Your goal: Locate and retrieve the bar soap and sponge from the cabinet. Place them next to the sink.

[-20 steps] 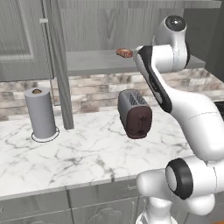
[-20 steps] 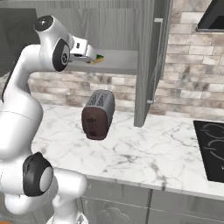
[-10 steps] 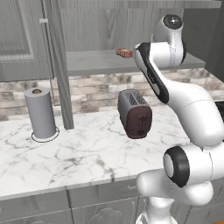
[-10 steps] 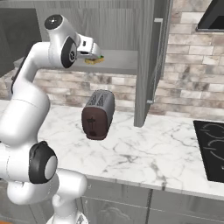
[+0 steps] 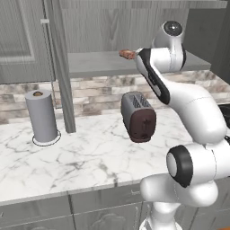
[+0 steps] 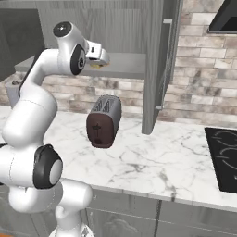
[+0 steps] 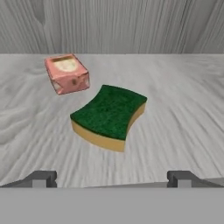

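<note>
The sponge (image 7: 109,116), yellow with a dark green top, lies flat on the grey shelf of the cabinet (image 7: 183,96), straight ahead of my gripper (image 7: 111,179). The gripper is open, with its fingertips (image 7: 40,178) wide apart and nothing between them. The pink bar soap (image 7: 67,73) sits behind the sponge and to its left, apart from it. In the left base view the bar soap (image 5: 127,54) rests on the shelf (image 5: 94,64) just left of my hand. In the right base view my gripper (image 6: 102,59) reaches over the shelf edge (image 6: 127,69). The sink is out of view.
A dark toaster (image 5: 139,117) stands on the marble counter (image 5: 81,152) below the shelf. A paper towel roll (image 5: 42,117) stands at the left. An open cabinet door (image 6: 155,65) hangs edge-on beside the shelf. A black cooktop (image 6: 224,157) lies at the right.
My hand has edged further in over the shelf toward the sponge, and the upper arm has swung with it. The jaws have stayed open.
</note>
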